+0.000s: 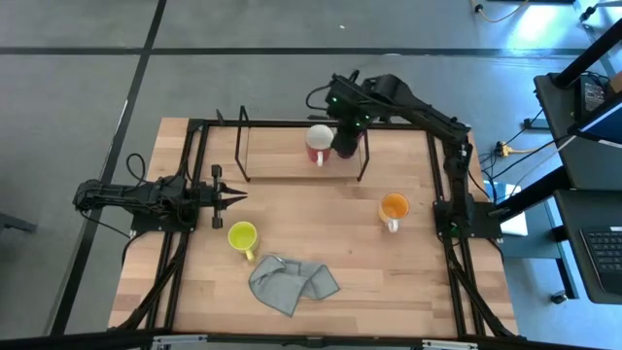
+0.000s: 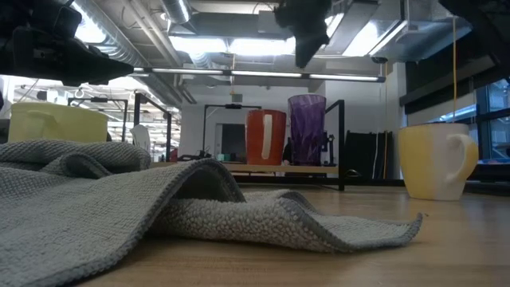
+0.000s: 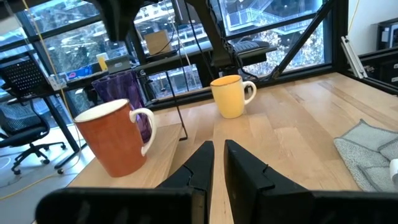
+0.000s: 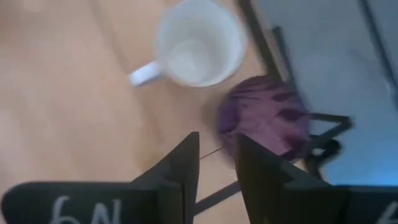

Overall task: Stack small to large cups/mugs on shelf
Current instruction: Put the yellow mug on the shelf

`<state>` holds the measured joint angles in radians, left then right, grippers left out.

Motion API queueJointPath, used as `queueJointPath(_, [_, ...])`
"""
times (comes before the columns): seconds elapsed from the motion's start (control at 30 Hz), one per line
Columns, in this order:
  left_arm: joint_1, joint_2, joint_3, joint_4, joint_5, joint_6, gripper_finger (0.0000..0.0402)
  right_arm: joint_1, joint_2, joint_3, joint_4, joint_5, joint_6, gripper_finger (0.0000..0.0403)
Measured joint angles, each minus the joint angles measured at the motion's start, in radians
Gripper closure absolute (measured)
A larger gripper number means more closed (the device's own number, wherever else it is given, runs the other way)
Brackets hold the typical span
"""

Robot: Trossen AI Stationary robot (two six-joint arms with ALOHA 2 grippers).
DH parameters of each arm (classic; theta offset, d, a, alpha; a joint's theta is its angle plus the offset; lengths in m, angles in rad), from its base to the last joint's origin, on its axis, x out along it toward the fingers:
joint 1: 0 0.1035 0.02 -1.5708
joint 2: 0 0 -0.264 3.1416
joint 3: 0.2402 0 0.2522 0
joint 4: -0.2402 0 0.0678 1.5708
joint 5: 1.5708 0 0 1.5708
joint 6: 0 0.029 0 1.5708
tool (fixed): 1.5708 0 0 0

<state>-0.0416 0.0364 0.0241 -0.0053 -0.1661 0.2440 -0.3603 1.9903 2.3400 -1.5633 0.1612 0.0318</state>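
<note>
The white mug with the reddish wall [image 1: 319,142] and the purple tumbler [image 2: 307,129] stand side by side at the right end of the black wire shelf [image 1: 282,180]. My right gripper [image 1: 346,136] hangs above the tumbler, a little open and touching nothing; it also shows in the low view [image 2: 305,48] and in the right wrist view [image 4: 217,149]. The orange mug [image 1: 394,207] stands on the table right of centre. The yellow mug [image 1: 242,236] stands left of centre. My left gripper [image 1: 236,197] is shut and empty at the table's left, well above the top.
A crumpled grey cloth [image 1: 292,282] lies near the table's front edge, right of the yellow mug. The left half of the shelf holds nothing. The black table frame [image 1: 194,165] runs along the left, right and far sides.
</note>
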Motion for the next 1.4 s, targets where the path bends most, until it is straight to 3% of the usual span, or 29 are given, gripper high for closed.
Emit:
queueJointPath(0.13, [0.000, 0.000, 0.000, 0.000, 0.000, 0.000, 0.0369, 0.055, -0.074, -0.031, 0.002, -0.075, 0.035, 0.0305])
queueJointPath(0.47, [0.000, 0.000, 0.000, 0.000, 0.000, 0.000, 0.0369, 0.344, -0.220, -0.213, -0.006, -0.067, 0.313, 0.0306])
queueJointPath(0.63, [0.000, 0.000, 0.000, 0.000, 0.000, 0.000, 0.0369, 0.508, -0.354, -0.470, -0.004, -0.067, 0.546, 0.0306])
queueJointPath(0.9, [0.000, 0.000, 0.000, 0.000, 0.000, 0.000, 0.0369, 0.697, -0.720, -1.018, 0.230, 0.048, 1.173, 0.0306])
queueJointPath(1.0, [0.000, 0.000, 0.000, 0.000, 0.000, 0.000, 0.0369, 0.719, -0.844, -1.181, 0.243, 0.104, 1.397, 0.0306])
queueJointPath(1.1, [0.000, 0.000, 0.000, 0.000, 0.000, 0.000, 0.0369, 0.709, -0.939, -1.307, 0.249, 0.134, 1.501, 0.0306])
queueJointPath(1.23, [0.000, 0.000, 0.000, 0.000, 0.000, 0.000, 0.0369, 0.646, -1.029, -1.428, 0.283, 0.141, 1.491, 0.0306])
queueJointPath(1.4, [0.000, 0.000, 0.000, 0.000, 0.000, 0.000, 0.0369, 0.562, -1.070, -1.516, 0.324, 0.112, 1.357, 0.0306])
